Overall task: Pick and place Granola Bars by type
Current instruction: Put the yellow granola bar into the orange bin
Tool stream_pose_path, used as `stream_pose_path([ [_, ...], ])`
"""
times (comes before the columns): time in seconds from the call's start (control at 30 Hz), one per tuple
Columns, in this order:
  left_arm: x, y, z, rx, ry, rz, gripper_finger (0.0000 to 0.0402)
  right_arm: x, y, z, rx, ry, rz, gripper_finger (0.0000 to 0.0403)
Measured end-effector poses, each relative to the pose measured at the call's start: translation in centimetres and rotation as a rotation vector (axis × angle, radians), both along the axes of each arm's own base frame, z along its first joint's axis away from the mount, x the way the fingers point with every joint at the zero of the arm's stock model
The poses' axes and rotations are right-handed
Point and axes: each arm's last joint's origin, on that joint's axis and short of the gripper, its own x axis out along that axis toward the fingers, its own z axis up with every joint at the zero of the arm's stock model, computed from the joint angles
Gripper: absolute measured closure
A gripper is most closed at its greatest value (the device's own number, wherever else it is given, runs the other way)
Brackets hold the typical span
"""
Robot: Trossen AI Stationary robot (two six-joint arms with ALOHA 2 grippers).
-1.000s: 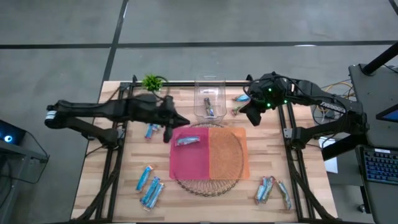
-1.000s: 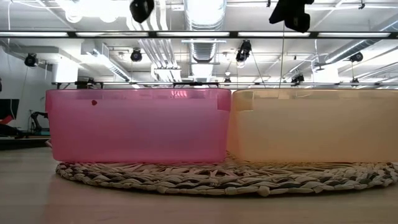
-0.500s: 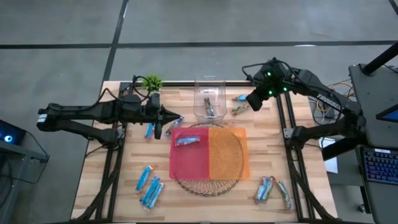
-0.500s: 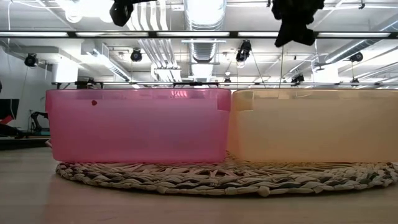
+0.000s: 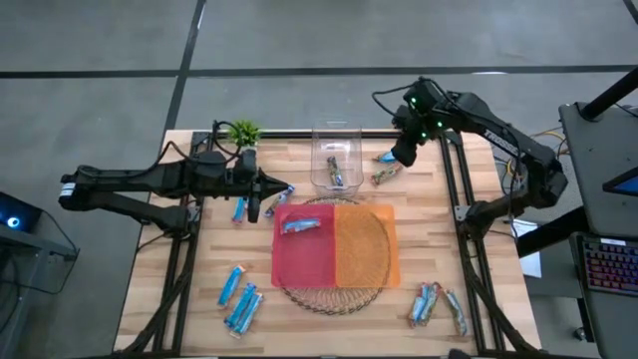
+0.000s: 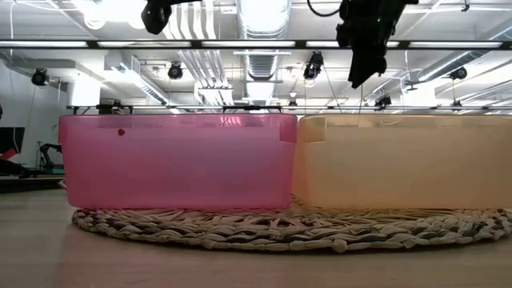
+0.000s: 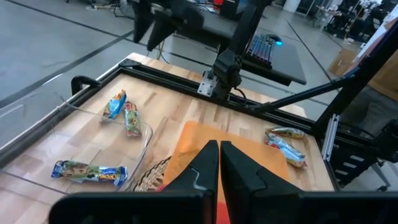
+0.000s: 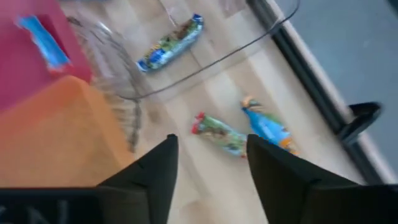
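Note:
Granola bars lie scattered on the wooden table. A green-and-red bar (image 8: 219, 134) and a blue one (image 8: 267, 127) lie at the far right beside a clear container (image 5: 334, 158), which holds one bar (image 5: 335, 172). My right gripper (image 8: 211, 171) hovers open above those two bars, pointing steeply down and touching neither. A blue bar (image 5: 299, 226) lies in the pink bin (image 5: 289, 261); the orange bin (image 5: 384, 267) stands beside it. My left gripper (image 5: 265, 196) is shut on nothing, at the pink bin's far left corner and above the table.
Both bins stand on a round woven mat (image 5: 334, 297). More bars lie at the left (image 5: 239, 209), the near left (image 5: 239, 299) and the near right (image 5: 436, 304). A small green plant (image 5: 243, 131) stands at the far left. Black frame rails (image 5: 461, 189) run along the table's sides.
My right gripper has swung toward the table's far edge and sunk, tipping more steeply downward, until it hangs over the two bars at the far right. My left gripper has drawn back from the pink bin's corner toward the table's left edge, then kept still.

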Motion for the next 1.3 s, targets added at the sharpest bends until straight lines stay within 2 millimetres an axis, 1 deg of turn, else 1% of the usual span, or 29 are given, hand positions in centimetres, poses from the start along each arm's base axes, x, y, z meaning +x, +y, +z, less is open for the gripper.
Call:
stream_pose_path([
  [0.17, 0.0, 0.0, 0.0, 0.0, 0.0, 0.0, 0.0402, 0.2, -1.5, -0.4, -0.107, 0.111, 0.083, 0.0184],
  [0.3, 0.0, 0.0, 0.0, 0.0, 0.005, 0.0, 0.0402, 0.6, -1.9, -0.8, -0.162, 0.173, 0.125, 0.0176],
  [0.47, 0.0, 0.1, -0.1, 0.009, 0.007, 0.027, 0.0402, 1.1, -2.4, -1.6, -0.194, 0.225, 0.259, 0.0175],
  [0.6, 0.0, 0.1, -0.1, 0.009, 0.012, 0.033, 0.0402, 1.3, -3.7, -2.9, -0.174, 0.255, 0.319, 0.0176],
  [0.8, 0.0, 0.1, -0.1, -0.012, 0.01, 0.038, 0.0402, 1.0, -6.7, -5.5, -0.061, 0.22, 0.341, 0.0188],
  [0.97, 0.0, 0.1, -0.1, -0.02, 0.009, 0.04, 0.0402, 0.7, -8.9, -7.5, -0.046, 0.246, 0.377, 0.0198],
  [1.3, 0.0, 0.1, -0.1, -0.029, 0.007, 0.046, 0.0402, 2.1, -11.1, -11.1, -0.053, 0.274, 0.45, 0.02],
])
